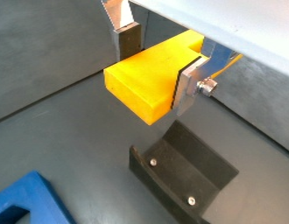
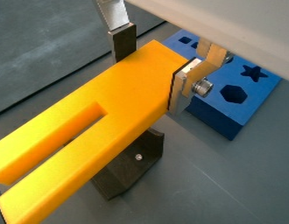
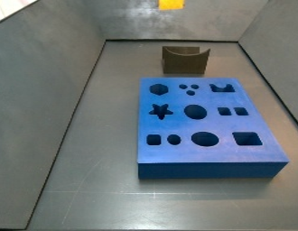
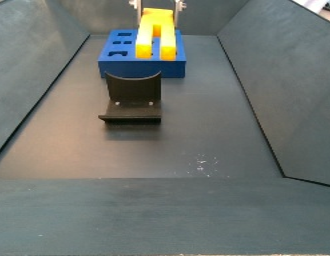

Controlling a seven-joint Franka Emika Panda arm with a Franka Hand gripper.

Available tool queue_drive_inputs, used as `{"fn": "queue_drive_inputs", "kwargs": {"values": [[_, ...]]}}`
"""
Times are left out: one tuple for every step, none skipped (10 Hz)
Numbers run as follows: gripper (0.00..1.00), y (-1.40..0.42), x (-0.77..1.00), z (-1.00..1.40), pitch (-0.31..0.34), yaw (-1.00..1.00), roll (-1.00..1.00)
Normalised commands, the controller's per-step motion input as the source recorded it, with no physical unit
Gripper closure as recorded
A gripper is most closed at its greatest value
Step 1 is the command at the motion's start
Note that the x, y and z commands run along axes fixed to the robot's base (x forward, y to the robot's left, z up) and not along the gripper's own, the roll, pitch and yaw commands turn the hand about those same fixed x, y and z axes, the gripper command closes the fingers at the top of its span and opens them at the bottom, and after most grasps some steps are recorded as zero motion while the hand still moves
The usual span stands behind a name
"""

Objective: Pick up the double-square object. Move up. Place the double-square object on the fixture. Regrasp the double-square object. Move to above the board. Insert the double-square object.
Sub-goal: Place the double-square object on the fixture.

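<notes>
The double-square object (image 2: 82,149), clamped at one end between the tool's (image 2: 158,66) fingers, hangs clear of the floor directly above the fixture (image 4: 130,88), its long axis level, the board (image 3: 206,126) just beyond.

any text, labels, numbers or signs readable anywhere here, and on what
None: no words, numbers, brands or signs show in any view.
Block, held in the gripper above the fixture: plain yellow, unmarked.
Fixture: only bare screw heads.
Board: only shaped cutouts, no labels.
</notes>
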Motion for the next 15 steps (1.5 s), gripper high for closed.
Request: {"fn": "queue_drive_inputs", "kwargs": {"values": [[1.0,-0.33,0.82,-0.06,0.083,-0.07,-1.0],[1.0,-0.14,0.76,-0.03,0.089,-0.08,-1.0],[1.0,-0.07,0.71,-0.02,0.098,-0.08,-1.0],[1.0,-0.02,0.66,-0.01,0.108,-0.08,-1.0],[1.0,0.0,0.64,-0.01,0.113,-0.09,-1.0],[1.0,0.02,0.59,-0.01,0.119,-0.09,-1.0],[1.0,0.03,0.55,-0.02,0.122,-0.1,-1.0],[1.0,0.03,0.5,-0.01,0.126,-0.11,-1.0],[1.0,0.04,0.46,-0.02,0.129,-0.12,-1.0],[1.0,0.04,0.42,-0.02,0.131,-0.12,-1.0],[1.0,0.04,0.37,-0.02,0.133,-0.14,-1.0],[1.0,0.04,0.34,-0.02,0.135,-0.15,-1.0],[1.0,0.04,0.31,-0.02,0.133,-0.17,-1.0],[1.0,0.04,0.27,-0.02,0.131,-0.2,-1.0],[1.0,0.05,0.24,-0.02,0.129,-0.23,-1.0]]}}
